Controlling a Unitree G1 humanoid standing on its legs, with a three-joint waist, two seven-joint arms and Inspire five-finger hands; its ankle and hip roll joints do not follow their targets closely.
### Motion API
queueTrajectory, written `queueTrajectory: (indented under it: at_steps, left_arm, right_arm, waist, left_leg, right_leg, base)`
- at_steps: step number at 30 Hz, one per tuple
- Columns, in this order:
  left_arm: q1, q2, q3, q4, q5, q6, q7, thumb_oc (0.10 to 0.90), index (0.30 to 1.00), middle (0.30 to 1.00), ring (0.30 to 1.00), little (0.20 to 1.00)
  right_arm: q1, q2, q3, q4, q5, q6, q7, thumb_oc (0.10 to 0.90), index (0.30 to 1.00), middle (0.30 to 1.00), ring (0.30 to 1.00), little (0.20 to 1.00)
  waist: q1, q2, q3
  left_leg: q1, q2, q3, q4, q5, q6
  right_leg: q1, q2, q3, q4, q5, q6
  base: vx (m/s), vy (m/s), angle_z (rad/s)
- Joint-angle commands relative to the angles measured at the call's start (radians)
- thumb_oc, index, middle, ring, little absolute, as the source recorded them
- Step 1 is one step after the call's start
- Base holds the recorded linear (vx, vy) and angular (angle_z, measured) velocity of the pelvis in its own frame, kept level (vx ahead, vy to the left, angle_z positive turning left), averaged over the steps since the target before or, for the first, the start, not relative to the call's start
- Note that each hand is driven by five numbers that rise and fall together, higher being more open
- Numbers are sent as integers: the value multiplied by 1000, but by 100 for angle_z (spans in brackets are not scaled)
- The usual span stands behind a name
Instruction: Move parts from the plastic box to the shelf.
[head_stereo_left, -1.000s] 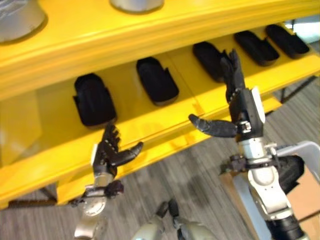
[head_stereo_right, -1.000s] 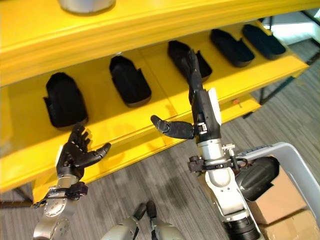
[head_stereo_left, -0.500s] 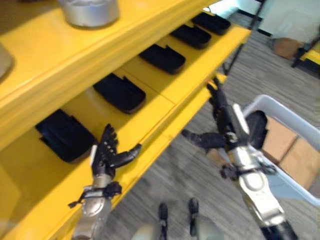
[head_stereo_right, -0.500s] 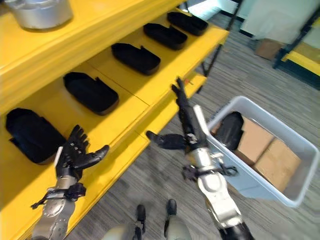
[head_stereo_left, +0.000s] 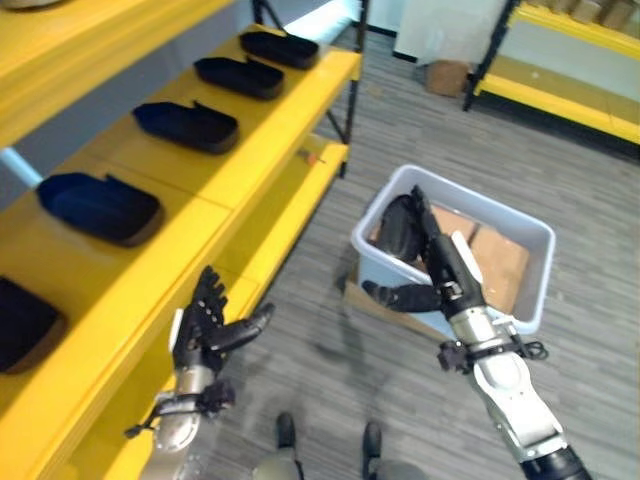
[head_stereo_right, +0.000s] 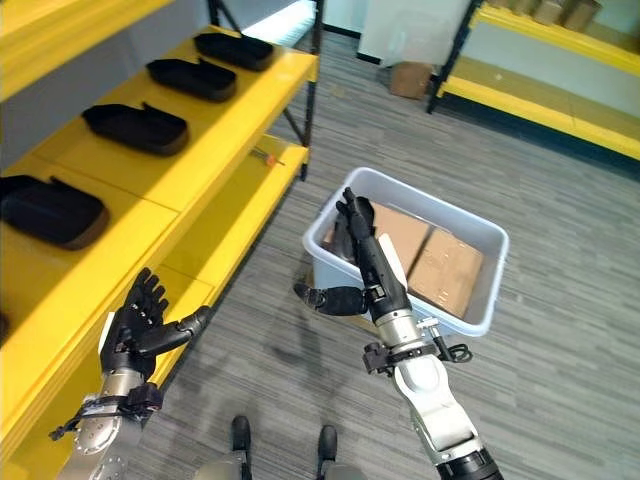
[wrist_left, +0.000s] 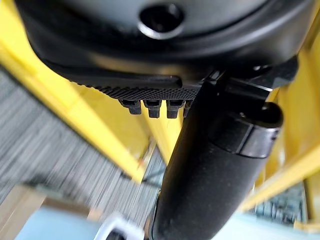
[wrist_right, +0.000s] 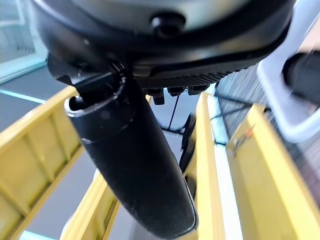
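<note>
Turning to the box for the next part: my right hand (head_stereo_left: 445, 272) is raised in front of the box (head_stereo_left: 520, 300), fingers straight and thumb spread wide, holding nothing. My left hand (head_stereo_left: 205, 325) hangs beside the front edge of the shelf (head_stereo_left: 250, 165), fingers relaxed and spread, also empty. 1 dark part (head_stereo_left: 400, 225) shows at the left end of the box, leaning against the wall beside 2 cardboard cartons (head_stereo_left: 495, 262). In the eye views my right fingertips overlap that part, but I cannot tell whether they touch it or sit above it. 4 parts lie in a row on the shelf (head_stereo_right: 140, 128), well apart from both hands, and a 5th shows at the view's left edge, with bare yellow between them. Judgement: step in hand is the turn to the box for the pickup, task part-way done. To do it well I should lower the right hand straight into that end, keep the thumb wide until the fingers are past the rim, then close around the part's body, not its edge, since it looks smooth and curved and could slip. Risk: fingers catching the box wall or a carton, tipping the box. Left hand can wait by the shelf.
</note>
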Motion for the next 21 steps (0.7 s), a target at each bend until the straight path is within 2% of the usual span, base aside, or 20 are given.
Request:
queueTrajectory:
  at_steps: [1, 2, 3, 5, 6, 7, 8, 9, 10, 11, 13, 14, 15, 16, 18, 21]
  left_arm:
    - [-120, 12, -17, -72, 1, -93, -32, 900, 1000, 1000, 1000, 1000]
    - [-120, 12, -17, -69, 1, -92, -34, 900, 1000, 1000, 1000, 1000]
    - [-120, 12, -17, -69, 1, -92, -34, 900, 1000, 1000, 1000, 1000]
    - [-118, 14, -21, -70, 5, -88, -39, 900, 1000, 1000, 1000, 1000]
    - [-119, 11, -32, -71, 10, -85, -38, 900, 1000, 1000, 1000, 1000]
    - [-126, 10, -37, -68, 9, -84, -38, 900, 1000, 1000, 1000, 1000]
    - [-127, 10, -37, -68, 9, -85, -38, 900, 1000, 1000, 1000, 1000]
    - [-126, 6, -39, -67, 12, -82, -44, 900, 1000, 1000, 1000, 1000]
    - [-126, 6, -39, -67, 12, -82, -44, 900, 1000, 1000, 1000, 1000]
    - [-120, 8, -39, -67, 12, -82, -51, 900, 1000, 1000, 1000, 1000]
    - [-114, 6, -51, -60, 10, -86, -54, 900, 1000, 1000, 1000, 1000]
    - [-109, 5, -52, -55, 19, -86, -52, 900, 1000, 1000, 1000, 1000]
    - [-109, 5, -52, -54, 19, -87, -51, 900, 1000, 1000, 1000, 1000]
    - [-98, -3, -39, -44, 19, -95, -52, 900, 1000, 1000, 1000, 1000]
    - [-96, -7, -36, -35, 14, -100, -55, 900, 1000, 1000, 1000, 1000]
    - [-96, -3, -37, -30, 17, -102, -55, 900, 1000, 1000, 1000, 1000]
  right_arm:
    - [-85, -8, -61, -103, 25, -128, -25, 900, 1000, 1000, 1000, 1000]
    - [-74, -10, -64, -107, 27, -130, -26, 900, 1000, 1000, 1000, 1000]
    - [-73, -10, -64, -108, 28, -130, -26, 900, 1000, 1000, 1000, 1000]
    - [-49, -18, -78, -119, 29, -135, -25, 900, 1000, 1000, 1000, 1000]
    - [-27, -24, -88, -119, 22, -135, -27, 900, 1000, 1000, 1000, 1000]
    - [-25, -20, -89, -116, 22, -134, -29, 900, 1000, 1000, 1000, 1000]
    - [-26, -20, -89, -116, 22, -134, -29, 900, 1000, 1000, 1000, 1000]
    - [-28, -19, -90, -111, 25, -134, -25, 900, 1000, 1000, 1000, 1000]
    - [-29, -19, -91, -111, 25, -134, -24, 900, 1000, 1000, 1000, 1000]
    - [-27, -17, -92, -110, 28, -134, -21, 900, 1000, 1000, 1000, 1000]
    - [-12, -16, -97, -103, 22, -133, -16, 900, 1000, 1000, 1000, 1000]
    - [-14, -11, -91, -89, 8, -131, -21, 900, 1000, 1000, 1000, 1000]
    - [-14, -10, -91, -89, 7, -131, -21, 900, 1000, 1000, 1000, 1000]
    - [-26, -2, -75, -81, -2, -125, -6, 900, 1000, 1000, 1000, 1000]
    - [0, 0, -86, -91, -7, -120, 10, 900, 1000, 1000, 1000, 1000]
    - [28, 7, -101, -99, -3, -117, 17, 900, 1000, 1000, 1000, 1000]
  waist:
    - [-4, 29, -51]
    - [-4, 23, -45]
    - [-4, 24, -45]
    - [-4, 8, -29]
    - [-4, 1, -13]
    - [4, 0, -8]
    - [2, -2, -10]
    - [17, -8, -3]
    - [16, -9, -5]
    - [14, -11, -10]
    - [20, -1, -15]
    - [40, 15, -8]
    - [40, 13, -7]
    - [50, 32, -6]
    - [48, 33, -23]
    - [41, 30, -39]
  left_leg:
    - [116, 83, -66, 121, -22, -14]
    - [100, 92, -74, 168, 1, -13]
    - [97, 93, -77, 173, -1, -14]
    - [46, 95, -97, 304, 35, -6]
    - [17, 77, -111, 382, 35, 2]
    - [-5, 22, -145, 373, 4, 13]
    - [-9, 19, -146, 371, 8, 14]
    - [-57, -102, -216, 329, -94, 33]
    - [-60, -104, -216, 326, -89, 34]
    - [-57, -115, -218, 273, -109, 37]
    - [-92, -133, -244, 156, -50, 26]
    - [-136, -174, -326, 83, 10, 14]
    - [-129, -174, -326, 73, 14, 14]
    - [-108, -186, -384, 44, 21, 15]
    - [-69, -163, -349, 7, 24, 12]
    - [-38, -159, -327, -1, 14, 22]
  right_leg:
    - [-48, -6, 12, 136, -137, 12]
    - [-36, 4, 16, 131, -139, 0]
    - [-35, 5, 16, 130, -139, -1]
    - [-10, 20, 23, 113, -134, -26]
    - [17, 25, 32, 95, -136, -36]
    - [20, 21, 45, 85, -134, -33]
    - [16, 18, 43, 84, -132, -33]
    - [30, 18, 76, 73, -131, -20]
    - [27, 16, 76, 72, -129, -19]
    - [30, 20, 83, 66, -129, -12]
    - [40, 27, 93, 56, -126, -4]
    - [52, 49, 122, 54, -128, -2]
    - [54, 48, 123, 54, -129, -2]
    - [68, 70, 195, 68, -150, 1]
    - [81, 61, 207, 58, -157, 3]
    - [90, 43, 209, 58, -163, 10]
  base:
    - [69, -237, -25]
    - [66, -239, -19]
    - [43, -171, -9]
    - [69, -215, -10]
    - [93, -146, -21]
    - [68, -69, -22]
    - [70, 34, -19]
    - [52, 22, -25]
    - [106, 18, -15]
    - [96, 30, -40]
    - [186, 93, -43]
    - [166, 95, -35]
    - [267, 226, -82]
    - [216, 217, -100]
    - [198, 186, -157]
    - [165, 139, -75]
